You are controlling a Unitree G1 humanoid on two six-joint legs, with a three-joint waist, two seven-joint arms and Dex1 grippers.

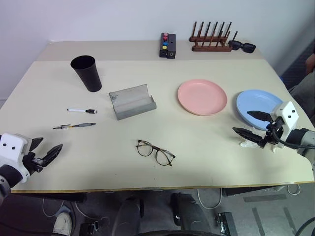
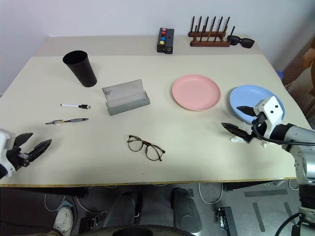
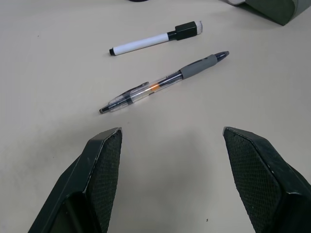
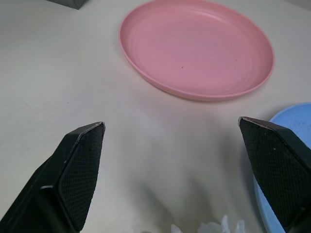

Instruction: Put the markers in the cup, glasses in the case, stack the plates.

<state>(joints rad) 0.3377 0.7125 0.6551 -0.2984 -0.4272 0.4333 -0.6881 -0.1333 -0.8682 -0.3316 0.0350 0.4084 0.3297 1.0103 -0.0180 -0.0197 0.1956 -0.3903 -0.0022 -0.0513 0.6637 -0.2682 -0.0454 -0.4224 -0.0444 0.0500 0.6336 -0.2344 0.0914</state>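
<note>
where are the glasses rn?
In the head views, the glasses lie open on the table's near middle, in front of the open grey case, untouched by either gripper.

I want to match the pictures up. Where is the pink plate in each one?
Left eye: pink plate right of centre, beside the blue plate.
Right eye: the same, right of centre.
Left wrist: not in it.
Right wrist: large, ahead of the fingers.
Shared landmark: the blue plate.
</note>
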